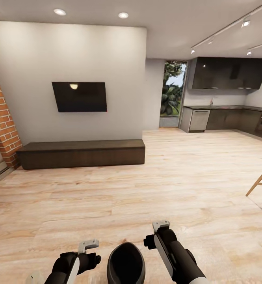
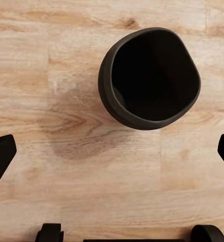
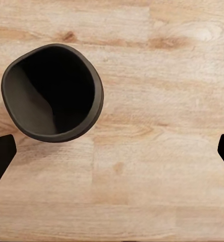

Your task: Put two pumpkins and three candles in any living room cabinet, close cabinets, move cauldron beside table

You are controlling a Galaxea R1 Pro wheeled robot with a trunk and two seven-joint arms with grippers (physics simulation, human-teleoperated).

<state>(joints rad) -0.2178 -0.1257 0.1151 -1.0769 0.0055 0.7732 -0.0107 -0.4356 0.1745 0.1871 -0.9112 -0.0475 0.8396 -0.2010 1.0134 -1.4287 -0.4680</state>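
Note:
A dark, empty cauldron (image 1: 126,262) stands upright on the wood floor between my two arms, close to my base. The left wrist view looks straight down into the cauldron (image 2: 150,78), which lies beyond my open left gripper (image 2: 112,151). My right gripper (image 3: 112,151) is open as well, with the cauldron (image 3: 54,91) off to one side of it. Neither gripper touches it. The long low dark-brown cabinet (image 1: 81,153) stands against the far wall under the TV, its fronts shut. The pumpkins are out of view, but a candle shows at the bottom-left edge of the head view.
A wall-mounted TV (image 1: 79,96) hangs above the cabinet. A brick fireplace (image 1: 2,122) is at the left edge. Slanted wooden furniture legs (image 1: 260,180) show at the right edge. A dark kitchen (image 1: 229,118) lies far right, with open wood floor (image 1: 146,189) between.

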